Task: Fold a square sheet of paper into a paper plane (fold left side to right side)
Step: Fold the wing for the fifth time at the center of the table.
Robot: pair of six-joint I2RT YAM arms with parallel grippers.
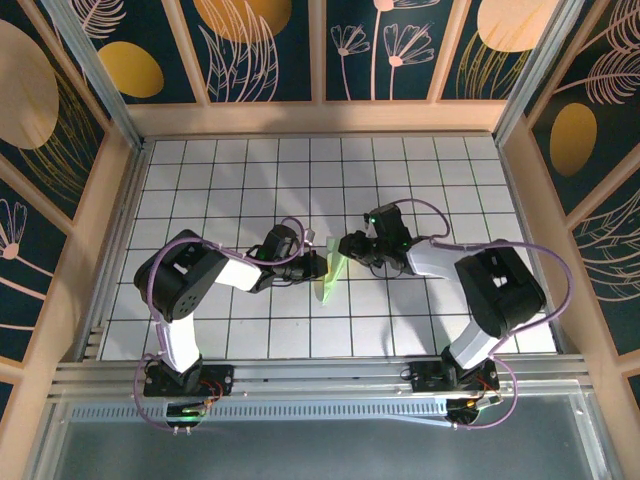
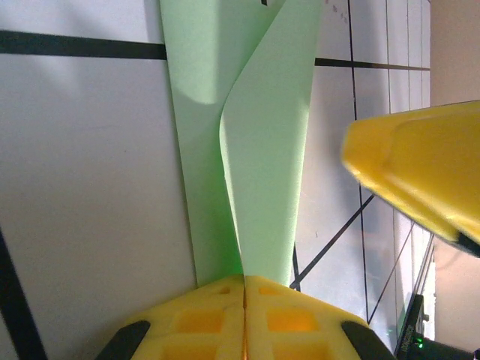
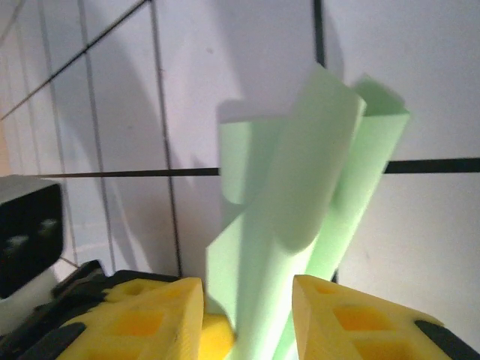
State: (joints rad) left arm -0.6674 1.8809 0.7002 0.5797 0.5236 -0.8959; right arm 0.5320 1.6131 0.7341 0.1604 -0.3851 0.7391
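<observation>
Left tool (image 2: 244, 289) is clamped shut on the plane's (image 1: 330, 282) edge. Right tool (image 3: 247, 300) straddles the plane from the opposite side, fingers partly apart, folds loose between them.

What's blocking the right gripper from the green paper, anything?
Nothing visible. The paper stands between the open fingers of the right gripper; the left gripper is pinched shut on the same paper.

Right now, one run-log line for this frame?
left end effector: shut on green paper | right end effector: open, straddling same paper | paper: folded narrow, layers loose
</observation>
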